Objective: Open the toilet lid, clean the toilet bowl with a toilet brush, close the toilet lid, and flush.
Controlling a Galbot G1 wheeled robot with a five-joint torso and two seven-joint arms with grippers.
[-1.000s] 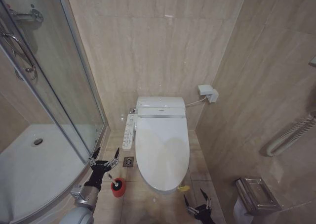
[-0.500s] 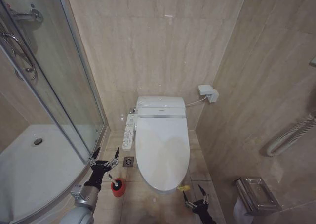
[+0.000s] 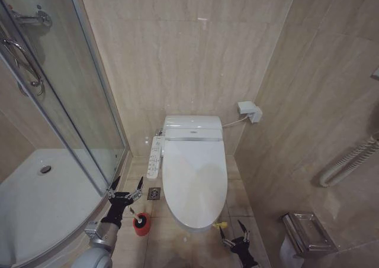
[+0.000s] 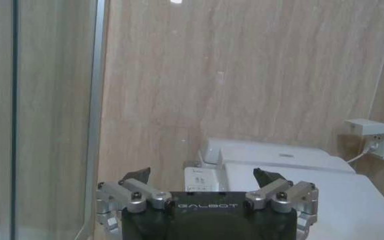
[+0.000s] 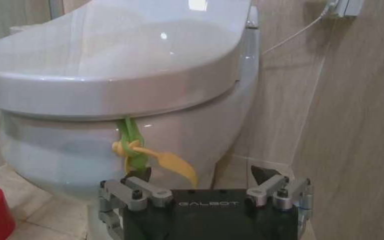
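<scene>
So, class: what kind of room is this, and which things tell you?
A bathroom, most likely: a toilet with its toilet lid closed, a glass shower enclosure, and a toilet-paper holder on tiled walls.

The toilet lid (image 3: 195,182) lies shut over the toilet bowl (image 3: 190,225), whose white rim shows just below the lid's front edge. A boxy bidet-seat unit (image 3: 193,128) sits at the back against the wall, with a side control strip (image 3: 155,157) along the toilet's left. A small yellow-green strap (image 3: 220,225) hangs at the lid's front right edge. The right gripper (image 3: 235,233) is in the air just beside that strap, its fingers (image 3: 241,227) spread apart and not touching it. The left gripper (image 3: 125,187) hovers with fingers wide open above the toilet brush (image 3: 139,220), which stands in its red cup holder (image 3: 141,228) on the floor tiles beside a floor drain (image 3: 154,193).
</scene>
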